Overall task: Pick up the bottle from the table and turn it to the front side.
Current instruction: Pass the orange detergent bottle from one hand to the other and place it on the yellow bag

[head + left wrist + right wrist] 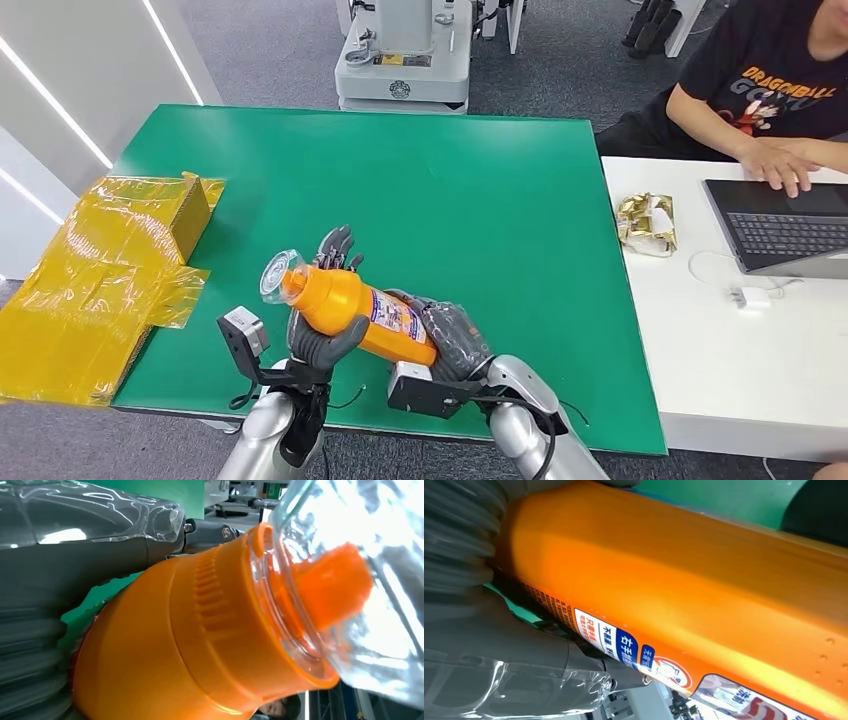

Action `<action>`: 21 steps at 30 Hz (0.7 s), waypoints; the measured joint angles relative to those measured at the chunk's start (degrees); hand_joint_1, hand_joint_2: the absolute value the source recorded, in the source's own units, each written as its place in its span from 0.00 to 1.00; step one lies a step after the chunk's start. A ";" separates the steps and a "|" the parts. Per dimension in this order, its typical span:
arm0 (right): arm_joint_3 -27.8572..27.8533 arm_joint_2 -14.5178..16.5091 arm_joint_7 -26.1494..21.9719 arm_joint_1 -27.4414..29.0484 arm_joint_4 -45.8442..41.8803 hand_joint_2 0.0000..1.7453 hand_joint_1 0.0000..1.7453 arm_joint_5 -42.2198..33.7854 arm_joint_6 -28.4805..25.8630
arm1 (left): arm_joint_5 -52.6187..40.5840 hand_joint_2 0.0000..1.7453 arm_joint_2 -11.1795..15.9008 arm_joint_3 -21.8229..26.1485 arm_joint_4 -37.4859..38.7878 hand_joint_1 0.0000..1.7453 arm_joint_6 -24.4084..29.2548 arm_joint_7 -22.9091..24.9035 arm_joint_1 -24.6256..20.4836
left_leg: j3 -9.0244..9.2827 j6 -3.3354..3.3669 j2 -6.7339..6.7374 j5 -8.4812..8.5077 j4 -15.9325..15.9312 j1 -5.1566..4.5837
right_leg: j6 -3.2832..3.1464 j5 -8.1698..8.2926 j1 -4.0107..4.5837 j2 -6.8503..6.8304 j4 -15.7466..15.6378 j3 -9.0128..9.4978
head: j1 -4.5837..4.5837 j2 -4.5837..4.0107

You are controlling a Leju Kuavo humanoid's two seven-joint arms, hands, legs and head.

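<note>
We are holding the orange plastic bottle with a clear domed cap (345,308) in the right hand, lifted above the near edge of the green rectangular table (450,190). The left hand (322,335) is open at the neck end; the right hand (452,340) is gripping the labelled base end. The bottle is lying tilted, cap pointing away from the table's near edge and to the left. Yellow crinkled plastic sheeting (95,280) is draping over the table's left edge. A white desk (700,380) is standing against the table's right side, carrying a dark laptop (785,225), where a person in a black shirt (770,80) is sitting. A grey-white machine base (405,60) is standing beyond the table's far edge on grey carpet.
</note>
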 joint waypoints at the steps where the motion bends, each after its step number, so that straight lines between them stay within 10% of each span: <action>1: 0.15 0.01 0.02 -0.33 0.42 1.00 1.00 0.03 0.00 | -0.36 1.00 0.00 0.27 -0.02 0.00 0.46 -0.14 0.04 | 0.00 0.00 0.00 0.00 0.00 0.00 | 0.00 0.00 0.00 0.00 0.00 0.00 | 0.00 0.00; 21: 0.20 -0.03 2.09 1.16 -0.24 1.00 1.00 0.69 0.42 | 0.18 1.00 -0.21 2.65 -4.52 0.00 -1.26 1.26 -0.07 | 0.01 0.00 0.01 0.00 0.01 0.00 | 0.00 0.00 0.00 0.01 0.00 -0.02 | 0.01 0.00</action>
